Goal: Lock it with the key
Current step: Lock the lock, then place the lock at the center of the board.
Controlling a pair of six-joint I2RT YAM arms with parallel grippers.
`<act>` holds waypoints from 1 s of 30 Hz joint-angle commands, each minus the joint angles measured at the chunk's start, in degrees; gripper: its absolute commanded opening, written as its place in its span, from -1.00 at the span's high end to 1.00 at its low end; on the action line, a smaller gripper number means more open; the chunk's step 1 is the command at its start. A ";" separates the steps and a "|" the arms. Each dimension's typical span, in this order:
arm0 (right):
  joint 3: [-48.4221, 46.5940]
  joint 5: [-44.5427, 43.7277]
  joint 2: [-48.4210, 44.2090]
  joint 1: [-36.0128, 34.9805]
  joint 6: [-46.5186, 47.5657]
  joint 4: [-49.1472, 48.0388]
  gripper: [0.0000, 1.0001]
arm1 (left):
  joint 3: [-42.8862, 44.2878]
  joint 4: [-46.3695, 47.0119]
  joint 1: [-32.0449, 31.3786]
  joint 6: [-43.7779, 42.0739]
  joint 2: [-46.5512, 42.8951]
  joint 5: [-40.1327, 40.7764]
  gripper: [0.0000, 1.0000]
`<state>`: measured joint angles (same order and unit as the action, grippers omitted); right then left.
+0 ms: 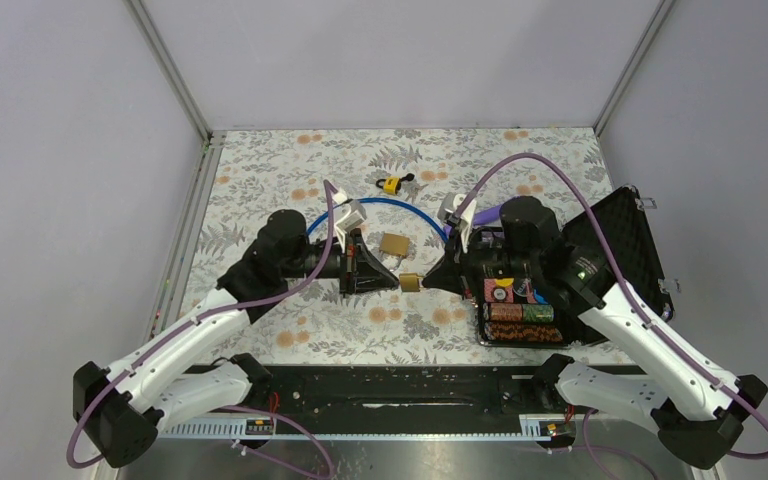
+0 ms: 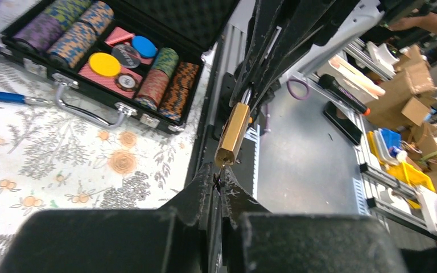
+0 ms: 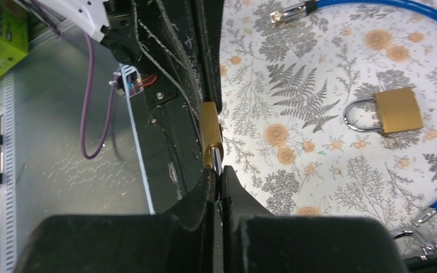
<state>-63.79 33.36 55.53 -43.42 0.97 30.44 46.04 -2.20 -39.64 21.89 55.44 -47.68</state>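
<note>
The right hand (image 3: 217, 173) is gripping the brass padlock (image 2: 233, 132) by its silver shackle, with the fingers clamped tight on the metal. It is holding the lock in the air above the middle of the tabletop (image 3: 318, 170), the body pointing straight out from its fingertips toward the opposite arm.

The left hand (image 2: 220, 177) is meeting the lock from the other end. Its fingers are pressing together, and their tips are sitting right at the lock's bottom face. A thin dark sliver is showing between the tips and the brass. It is too small to tell whether it is a key.

A second padlock (image 3: 397, 111) is lying flat on the floral cloth, near the right hand's fingertips and off to one side of them in its wrist view, apart from the held one. A blue cable (image 2: 0, 96) is curving across the cloth beyond both hands. An open chip case (image 2: 170, 20) is sitting just beside the right hand, its rows of chips showing. A small yellow lock (image 1: 391, 184) is lying farther out, past the cable.
</note>
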 commanded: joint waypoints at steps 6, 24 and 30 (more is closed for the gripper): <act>-2.15 -1.39 -4.72 5.39 -0.62 -2.66 1.00 | 0.84 -4.47 0.47 -4.03 -5.95 8.38 1.00; 8.12 -10.12 9.67 5.66 -19.48 -17.59 1.00 | -6.92 -9.18 -0.79 2.99 8.19 26.28 1.00; 16.73 -11.28 16.68 5.63 -27.43 -29.67 1.00 | -13.94 3.26 -4.94 5.22 13.30 22.74 1.00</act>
<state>-49.71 24.03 69.73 -38.02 -19.03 12.27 34.61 -10.66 -42.44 25.06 67.05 -23.31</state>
